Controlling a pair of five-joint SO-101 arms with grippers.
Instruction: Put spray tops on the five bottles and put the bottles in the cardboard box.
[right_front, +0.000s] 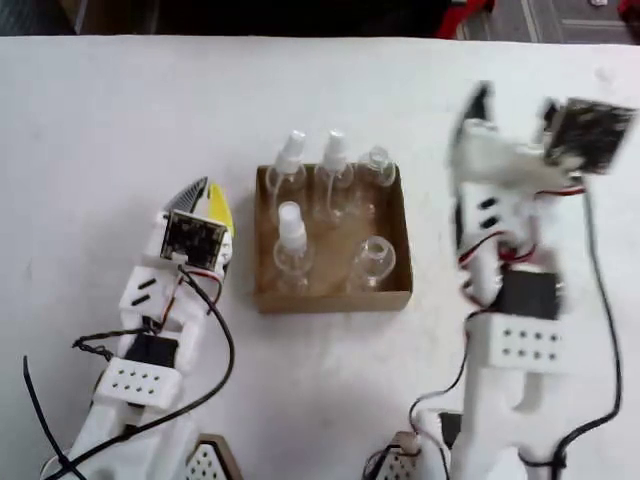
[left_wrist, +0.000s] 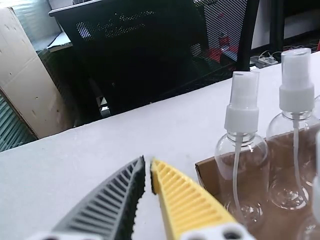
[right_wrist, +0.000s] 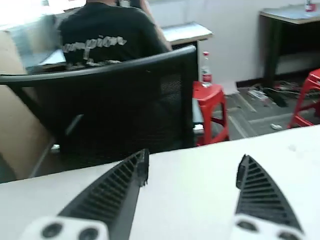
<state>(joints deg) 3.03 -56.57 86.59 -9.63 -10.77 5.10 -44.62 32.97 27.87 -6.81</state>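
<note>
From above: five bottles (right_front: 292, 250) stand in the box (right_front: 330, 297) on the white desk (right_front: 100, 120), three with spray tops (right_front: 291, 215). Left wrist: the left hand (left_wrist: 148, 162) is closed, empty, near the box. Right wrist: the right hand (right_wrist: 192, 162) is open, a black chair (right_wrist: 125, 100) behind the desk.

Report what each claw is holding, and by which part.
Nothing is held. The left claw, grey and yellow, is shut on nothing beside the brown cardboard box; the right claw, black, stands open and empty over the white table.
</note>
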